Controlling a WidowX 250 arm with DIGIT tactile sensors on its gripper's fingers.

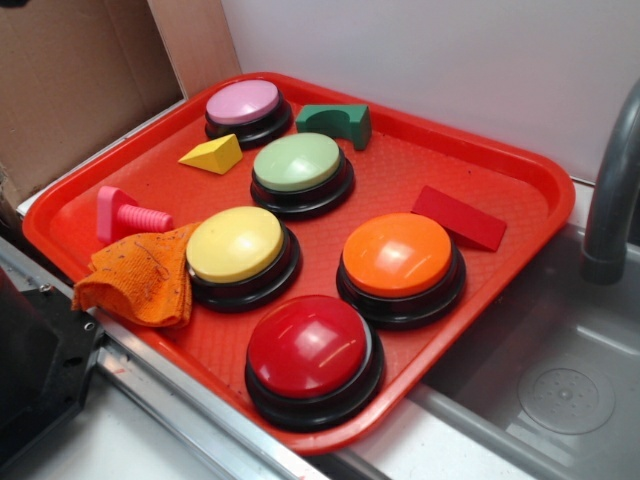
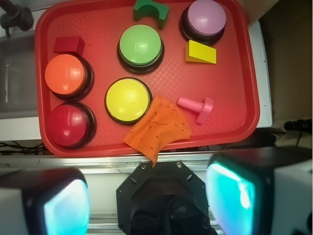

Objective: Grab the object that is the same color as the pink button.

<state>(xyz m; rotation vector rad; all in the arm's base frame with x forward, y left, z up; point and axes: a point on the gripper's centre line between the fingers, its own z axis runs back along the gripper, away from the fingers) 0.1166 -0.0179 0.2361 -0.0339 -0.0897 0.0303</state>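
The end effector hangs high above the near edge of the tray, fingers spread wide apart and holding nothing, so by my judgement the task is at its start: the approach is not yet made. Nearest on the tray lies an orange cloth, its corner draped over the near rim. Just beside it lies the pink bolt on its side, shaft toward the cloth, head toward the tray's side rim. The next move calls for dropping over the bolt and closing across its shaft. There is open room around it, though the cloth and rim lie close. Farther off sits the yellow wedge, and beyond it the pink button in the far corner.
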